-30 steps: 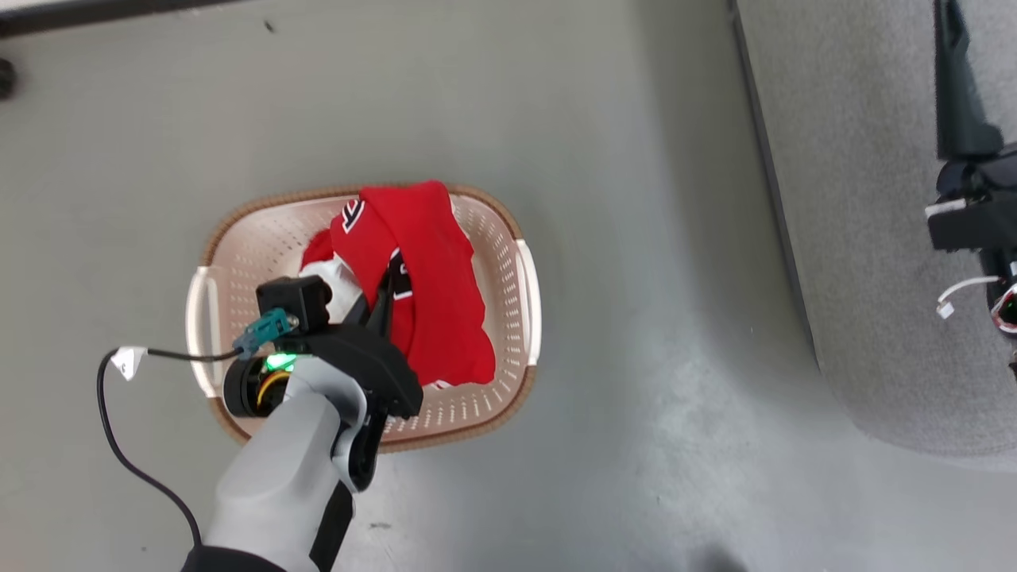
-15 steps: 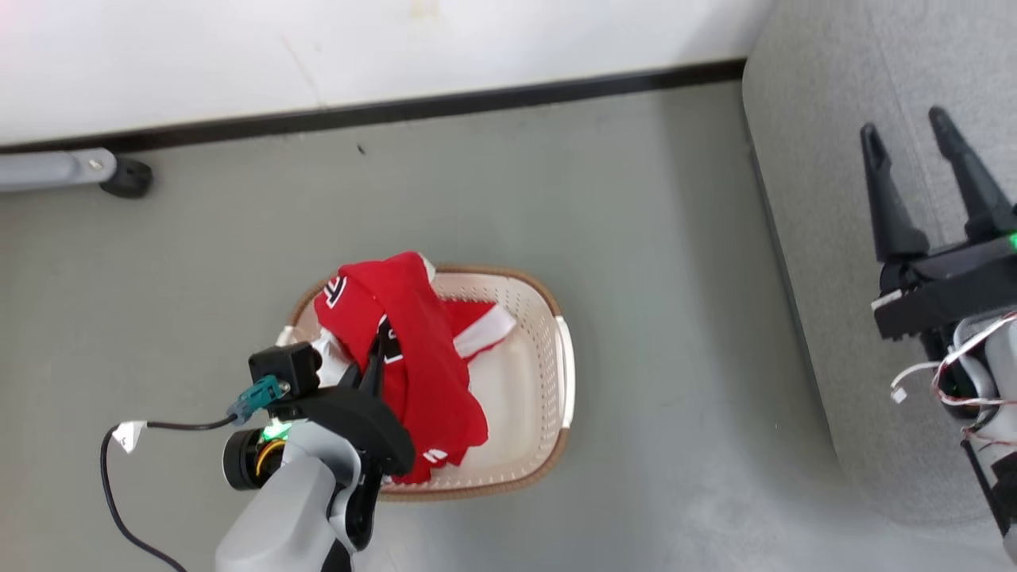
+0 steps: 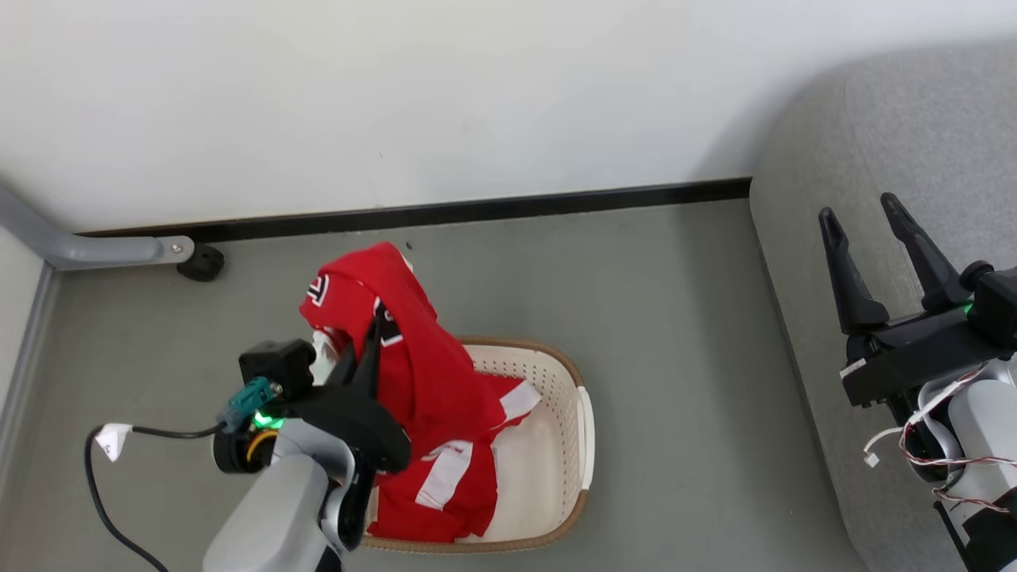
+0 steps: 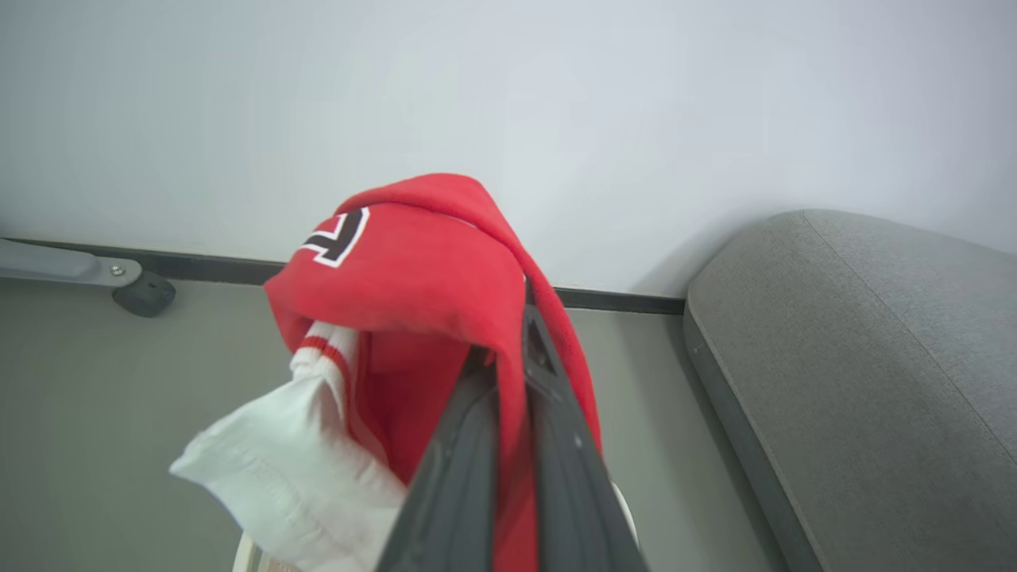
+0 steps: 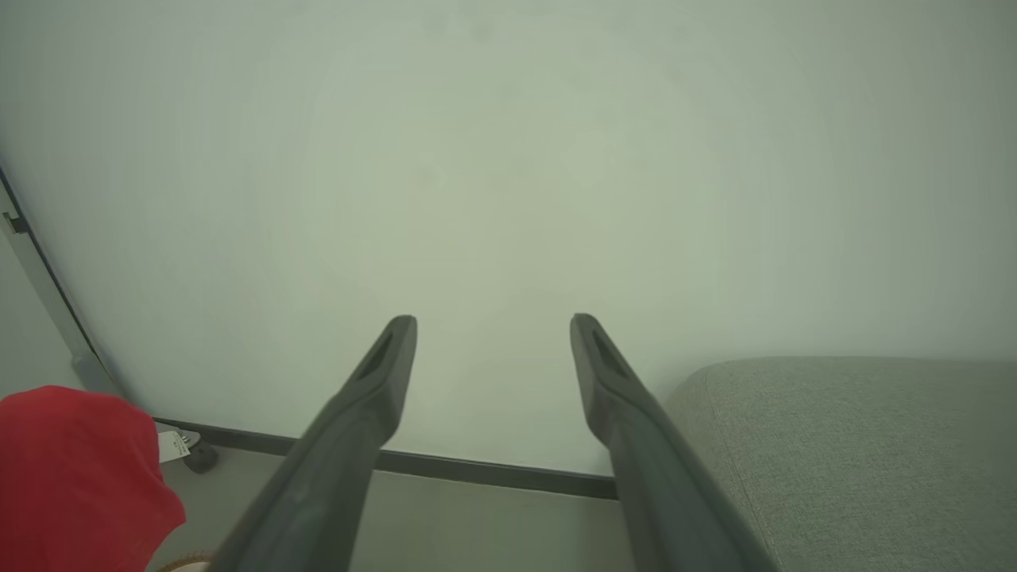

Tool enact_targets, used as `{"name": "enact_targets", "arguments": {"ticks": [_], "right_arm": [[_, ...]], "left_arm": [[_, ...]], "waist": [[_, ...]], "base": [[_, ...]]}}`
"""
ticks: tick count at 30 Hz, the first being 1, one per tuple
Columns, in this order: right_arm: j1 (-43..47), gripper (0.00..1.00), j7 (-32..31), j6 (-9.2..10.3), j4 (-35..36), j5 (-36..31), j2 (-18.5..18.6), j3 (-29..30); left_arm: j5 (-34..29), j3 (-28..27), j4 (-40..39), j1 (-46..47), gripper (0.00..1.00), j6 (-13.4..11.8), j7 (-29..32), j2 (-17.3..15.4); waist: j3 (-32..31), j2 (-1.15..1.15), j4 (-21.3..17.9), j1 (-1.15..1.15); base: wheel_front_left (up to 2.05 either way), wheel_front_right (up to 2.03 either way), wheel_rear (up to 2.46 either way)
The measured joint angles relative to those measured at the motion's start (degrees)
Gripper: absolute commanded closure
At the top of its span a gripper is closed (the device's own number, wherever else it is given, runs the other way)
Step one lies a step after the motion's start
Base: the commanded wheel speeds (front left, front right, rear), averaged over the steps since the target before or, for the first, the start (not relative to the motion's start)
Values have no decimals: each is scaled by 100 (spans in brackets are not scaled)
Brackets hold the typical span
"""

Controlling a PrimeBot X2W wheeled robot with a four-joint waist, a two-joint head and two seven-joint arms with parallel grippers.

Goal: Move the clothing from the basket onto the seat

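Got left gripper (image 3: 372, 338) pinched tight on red clothing (image 3: 413, 365), holding it up over the basket (image 3: 585, 421) with the tail draped down inside. Got right gripper (image 3: 858, 205) spread wide, empty, over the grey seat (image 3: 802, 262) edge, well apart from basket on floor (image 3: 675, 318).
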State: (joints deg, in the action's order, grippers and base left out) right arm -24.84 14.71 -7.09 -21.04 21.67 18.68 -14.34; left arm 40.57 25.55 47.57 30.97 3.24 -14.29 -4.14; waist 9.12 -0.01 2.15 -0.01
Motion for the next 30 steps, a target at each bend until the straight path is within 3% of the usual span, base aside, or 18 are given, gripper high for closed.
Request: {"name": "enact_targets", "arguments": {"ticks": [12,30], "right_arm": [[85,0,0,0,19,-3,-27,-110],[330,0,0,0,-191,-3,-282,-170]], "left_arm": [[-673,-354,-1419,-121,100,-223,-1,-176],[-1303,-488,-2846,-478,100,-167,-1,-191]], "waist": [[-255,1,109,1],[-622,1,154,1]], "base": [[0,0,0],[0,0,0]]}}
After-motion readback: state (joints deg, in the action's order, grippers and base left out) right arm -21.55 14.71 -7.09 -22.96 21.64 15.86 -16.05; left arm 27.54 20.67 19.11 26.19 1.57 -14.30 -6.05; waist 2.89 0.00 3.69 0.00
